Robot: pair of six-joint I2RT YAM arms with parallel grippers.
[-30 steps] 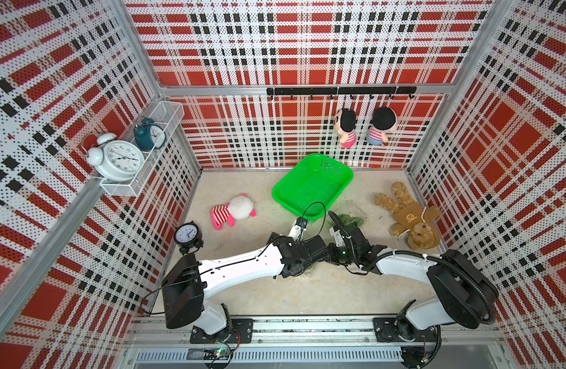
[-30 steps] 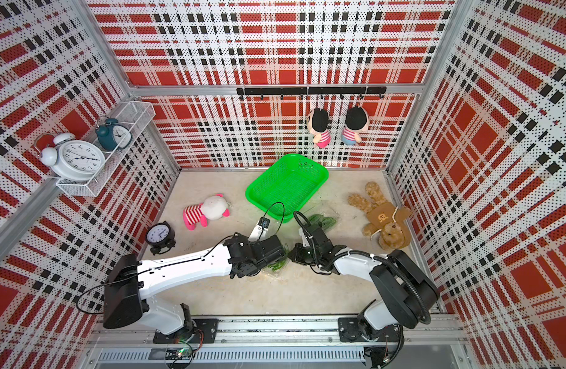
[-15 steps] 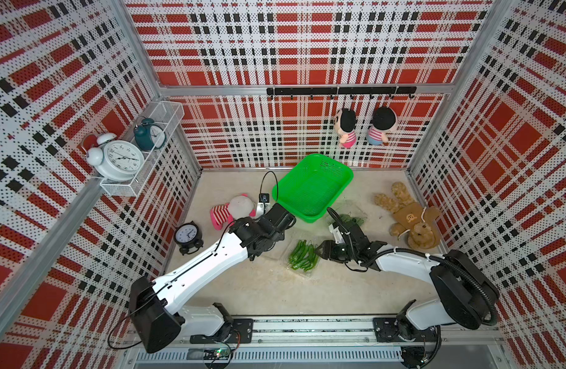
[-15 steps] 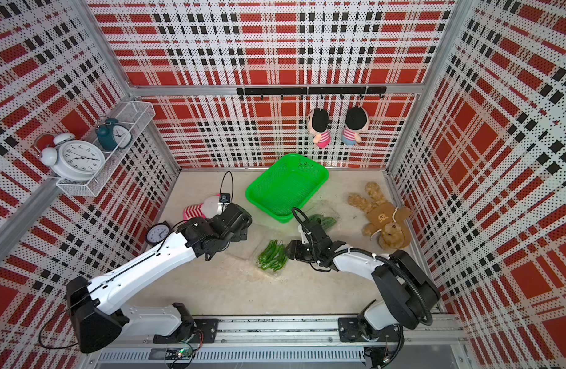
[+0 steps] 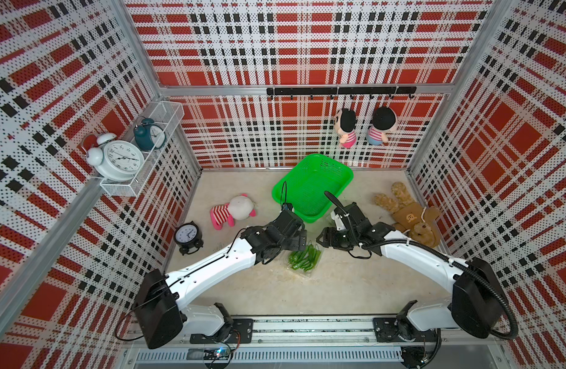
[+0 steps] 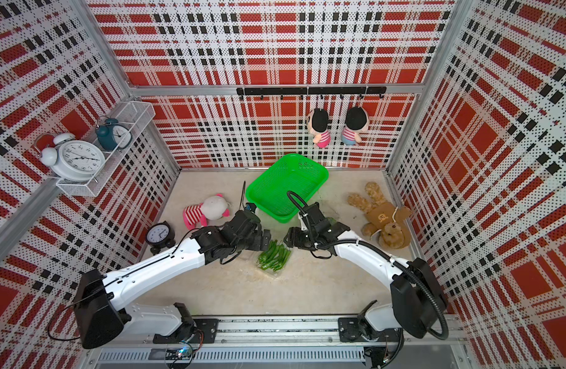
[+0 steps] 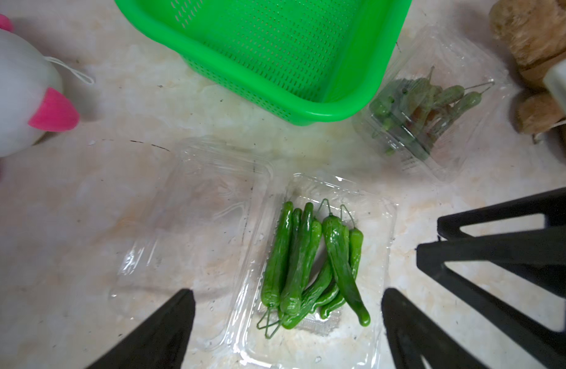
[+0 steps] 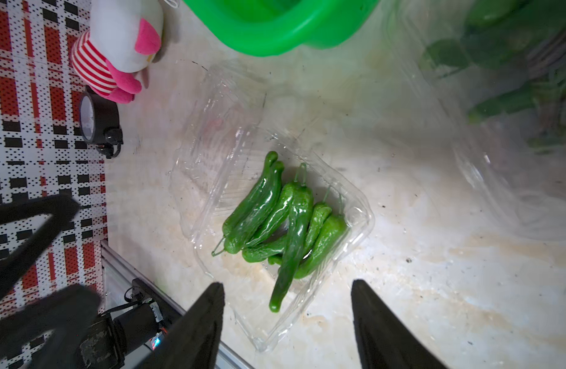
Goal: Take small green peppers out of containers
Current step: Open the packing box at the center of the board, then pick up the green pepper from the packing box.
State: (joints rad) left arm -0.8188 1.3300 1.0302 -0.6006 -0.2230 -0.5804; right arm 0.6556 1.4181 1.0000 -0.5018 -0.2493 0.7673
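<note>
We see the left gripper (image 7: 286, 290) and the right gripper (image 8: 287, 282), both open and empty, above the opened container (image 7: 374, 255) near the green basket (image 7: 307, 116), where the small green peppers (image 7: 307, 262) lie, and a second filled container (image 7: 435, 150) just beside this basket.

Both top views look down from high overhead; close wrist views share the open container (image 7: 376, 223).

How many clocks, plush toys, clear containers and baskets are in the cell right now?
Clocks: 3
Plush toys: 4
Clear containers: 2
Green basket: 1
Total: 10
</note>
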